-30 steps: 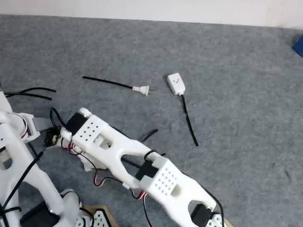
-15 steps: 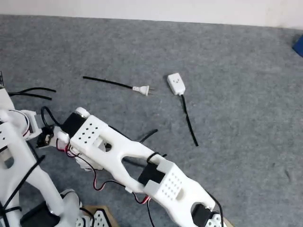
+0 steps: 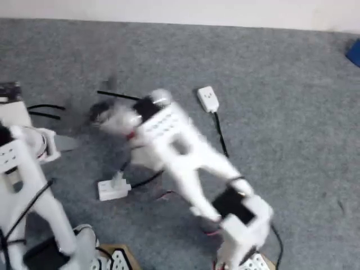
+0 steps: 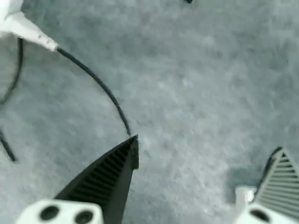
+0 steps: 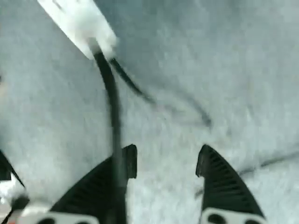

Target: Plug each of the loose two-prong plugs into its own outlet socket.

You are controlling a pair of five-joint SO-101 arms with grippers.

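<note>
**Item 1. Bench** (image 3: 292, 112): covered in grey felt-like fabric, recorded from the high view.

**Item 2. Outlet socket** (image 3: 208, 99): white, laid face up just toward 1 o'clock of the bench centre. Its socket cord (image 3: 223, 138), black, is led away toward 5 o'clock.

**Item 3. Second outlet socket** (image 3: 111, 190): a white block at 8 o'clock of centre. A small white piece (image 3: 118, 179) is seen standing on its upper face, and a dark lead (image 3: 147, 179) is run from there toward 3 o'clock. Whether this piece is a seated plug cannot be told.

**Item 4. Right arm** (image 3: 180, 152): stretched from the 5 o'clock edge toward 10 o'clock. Its forward end is placed beside a thin cord (image 3: 115, 94) at 11 o'clock.

**Item 5. Right gripper** (image 5: 167, 150): the jaws are parted, with bare fabric seen between them. A thick cord (image 5: 111, 93) is led from a white body (image 5: 79, 23) down across one finger (image 5: 105, 186). Plug or socket cannot be told for this body.

**Item 6. Left arm** (image 3: 25, 174): stationed at the 9 o'clock edge.

**Item 7. Left gripper** (image 4: 205, 147): the jaws are spread wide and nothing is held. It is held over bare fabric. A white cord end (image 4: 25, 28) is noted farther off, and its curved cord (image 4: 93, 79) is traced to just short of one fingertip (image 4: 133, 142).

**Item 8. Loose black loops** (image 3: 45, 109): laid at 10 o'clock, near the left arm.
</note>
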